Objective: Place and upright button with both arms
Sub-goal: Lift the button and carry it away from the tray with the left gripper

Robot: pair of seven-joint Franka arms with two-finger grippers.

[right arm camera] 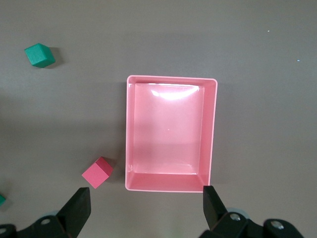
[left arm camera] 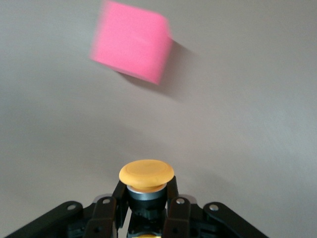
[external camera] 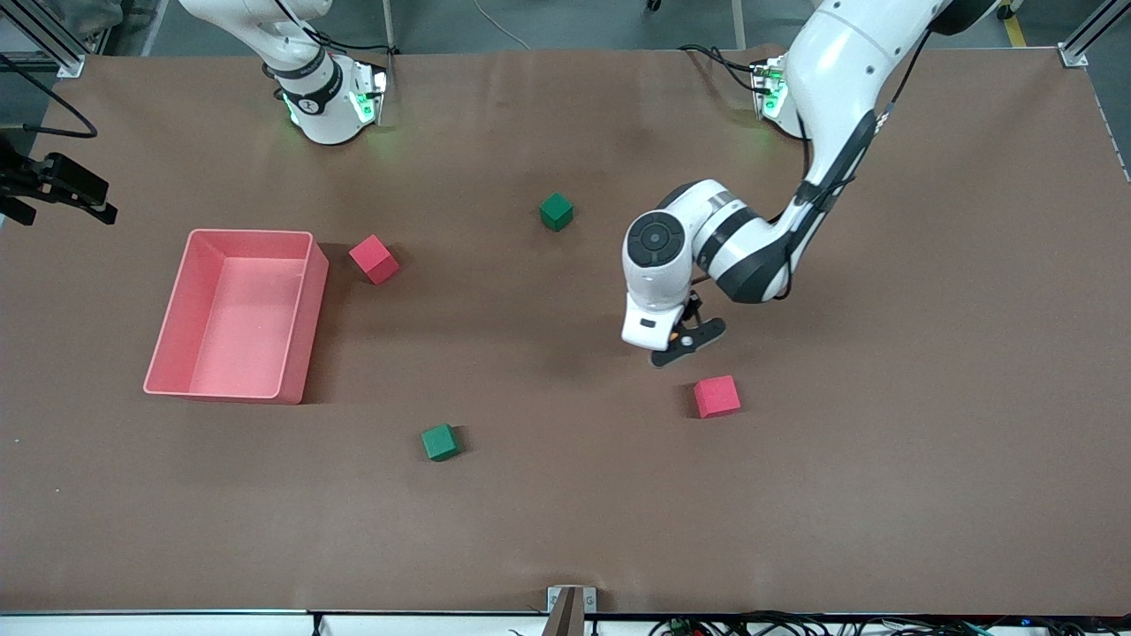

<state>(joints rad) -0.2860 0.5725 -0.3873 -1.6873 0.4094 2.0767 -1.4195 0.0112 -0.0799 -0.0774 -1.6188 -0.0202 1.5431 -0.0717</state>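
- Left gripper [external camera: 685, 343], lower center-right of the front frame, is clamping the button [left arm camera: 146, 174] by its body, fingers [left arm camera: 106, 214] closed snug, orange cap poking out past the tips.
- It is hanging low over bare table, near a red cube [external camera: 716, 396].
- Right gripper [right arm camera: 146, 210] is waiting wide open and empty, high over the pink bin [right arm camera: 214, 129].
- Step in hand, likely: carrying the button to its spot.
- Next: lowering it, cap up, then releasing.

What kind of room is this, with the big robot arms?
Probably a robot lab. Two white arms are fixed to a brown table, with toy cubes and a pink bin for practice. Cables and metal framing run along the edges. The left gripper holds an orange button.
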